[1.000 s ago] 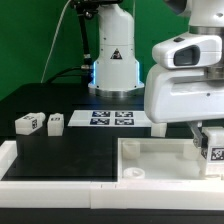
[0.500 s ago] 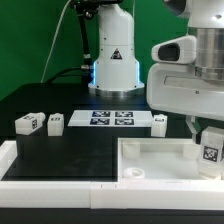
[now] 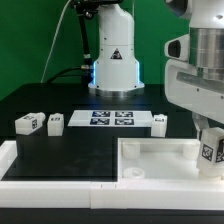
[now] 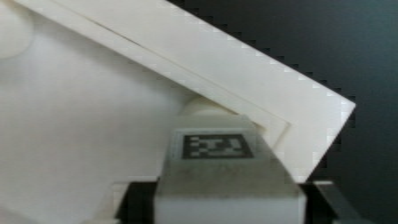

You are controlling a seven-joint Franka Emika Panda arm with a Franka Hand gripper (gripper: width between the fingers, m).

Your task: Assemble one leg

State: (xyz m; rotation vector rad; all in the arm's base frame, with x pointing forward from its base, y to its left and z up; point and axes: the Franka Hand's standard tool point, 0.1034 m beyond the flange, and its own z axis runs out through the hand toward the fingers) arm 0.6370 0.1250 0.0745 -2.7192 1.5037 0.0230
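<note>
My gripper (image 3: 208,136) is shut on a leg (image 3: 210,153), a white oblong block with a black-and-white tag. I hold it upright at the far right of the exterior view, over the right corner of the white tray-like tabletop (image 3: 160,166). In the wrist view the leg (image 4: 219,170) sits between my two dark fingers (image 4: 143,203), with its tag facing the camera. There its far end is close to a corner of the tabletop (image 4: 107,120). I cannot tell if the leg touches the tabletop.
Two loose legs (image 3: 28,123) (image 3: 56,122) lie on the black table at the exterior view's left. A third leg (image 3: 159,121) lies beside the marker board (image 3: 112,118). The arm's base (image 3: 113,60) stands behind the marker board.
My arm's wrist housing has turned in place. The held leg has stayed almost in place over the tabletop's right corner. The loose legs have not moved.
</note>
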